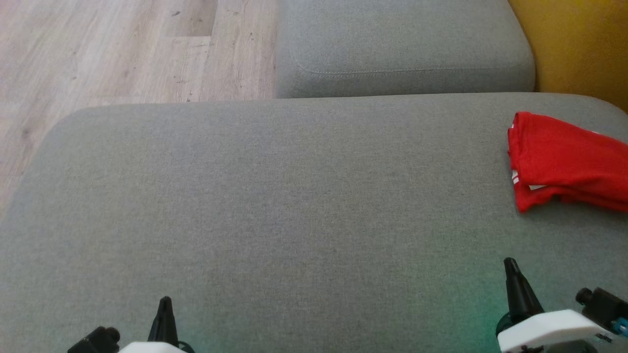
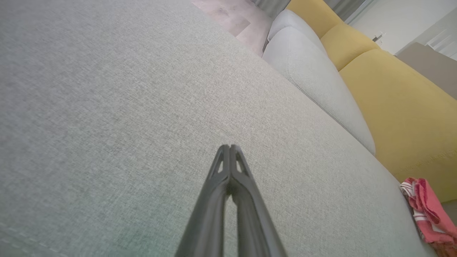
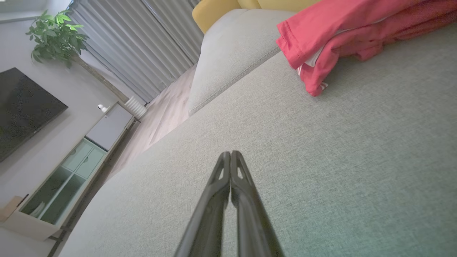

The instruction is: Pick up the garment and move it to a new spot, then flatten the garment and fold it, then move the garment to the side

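Red garment lies beyond the right jaws.

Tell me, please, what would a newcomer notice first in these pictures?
The red garment, roughly folded, lies at the far right of the grey cushion, bright against it. The left fingers and the right fingers, near the bottom of the head view, are shut and hold nothing.

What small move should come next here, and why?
Probably draw both arms back and stop: the red garment already lies folded at the grey cushion's right edge, and the left gripper and right gripper are shut, empty, well apart from it.
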You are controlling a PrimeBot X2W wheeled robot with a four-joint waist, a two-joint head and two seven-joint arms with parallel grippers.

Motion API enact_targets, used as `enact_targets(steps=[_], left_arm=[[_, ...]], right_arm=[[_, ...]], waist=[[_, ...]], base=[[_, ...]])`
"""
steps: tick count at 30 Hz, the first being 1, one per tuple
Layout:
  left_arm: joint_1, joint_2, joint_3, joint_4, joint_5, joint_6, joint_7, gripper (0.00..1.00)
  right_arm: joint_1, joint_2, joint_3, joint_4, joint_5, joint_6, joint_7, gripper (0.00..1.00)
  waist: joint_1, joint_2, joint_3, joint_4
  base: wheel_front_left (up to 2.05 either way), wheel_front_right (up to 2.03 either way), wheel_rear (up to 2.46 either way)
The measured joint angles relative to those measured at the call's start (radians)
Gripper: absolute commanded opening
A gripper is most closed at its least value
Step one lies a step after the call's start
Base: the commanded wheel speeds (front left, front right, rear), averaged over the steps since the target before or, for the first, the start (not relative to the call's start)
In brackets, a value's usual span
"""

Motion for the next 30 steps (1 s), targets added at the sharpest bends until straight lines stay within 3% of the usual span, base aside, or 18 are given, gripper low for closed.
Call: enact_targets(steps=[30], left_arm=[[-0.047, -0.075, 0.16, 0.02, -0.212, -0.106, 0.088, 0.0]], right_arm=[[-0.061, -0.001, -0.035, 0.025, 0.351, 0.0, 0.027, 0.0]], waist=[[0.0, 0.0, 0.022, -0.019]], base=[[0.0, 0.0, 0.0]])
